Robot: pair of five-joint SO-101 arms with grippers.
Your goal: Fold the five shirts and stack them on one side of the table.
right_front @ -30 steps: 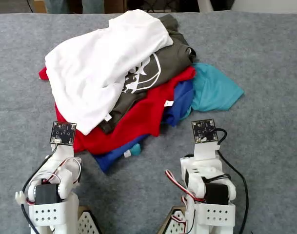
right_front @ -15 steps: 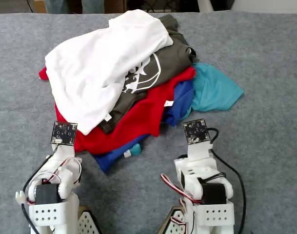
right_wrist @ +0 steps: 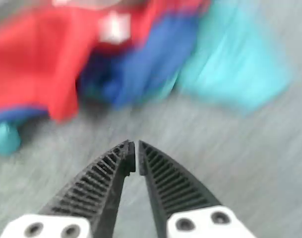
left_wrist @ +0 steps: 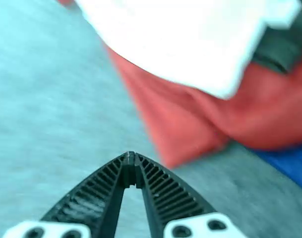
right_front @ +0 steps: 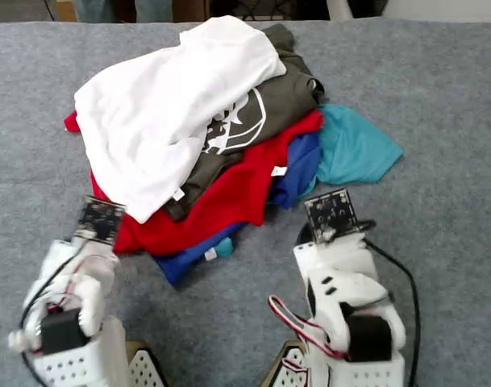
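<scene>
The five shirts lie unfolded in one overlapping heap on the grey table (right_front: 438,97), beyond both arms.

1. The white shirt (right_front: 168,121) lies on top and covers most of the heap's left half.
2. The dark grey shirt (right_front: 269,105) lies beneath it. Its white print is partly covered by the white shirt's edge, so the design cannot be made out in full.
3. The red shirt (right_front: 221,197) lies under both. A small red corner shows at the heap's far left edge.
4. The blue shirt (right_front: 297,165) is mostly covered by the red one. It shows as a patch on the right and a strip along the near edge.
5. The teal shirt (right_front: 354,149) spreads out to the right, with its inner part under the blue shirt. A small teal piece shows at the near edge beside the blue strip; which garment it belongs to cannot be told.

The left gripper (left_wrist: 130,157) hangs over bare table just short of the red shirt's corner. Its fingers are pressed together at the tips and hold nothing. The right gripper (right_wrist: 136,146) hangs over bare table near the blue and teal shirts. Its fingers are drawn together to a hairline gap and are empty. The right wrist view is blurred, so the shirt edges there are hard to make out.
</scene>
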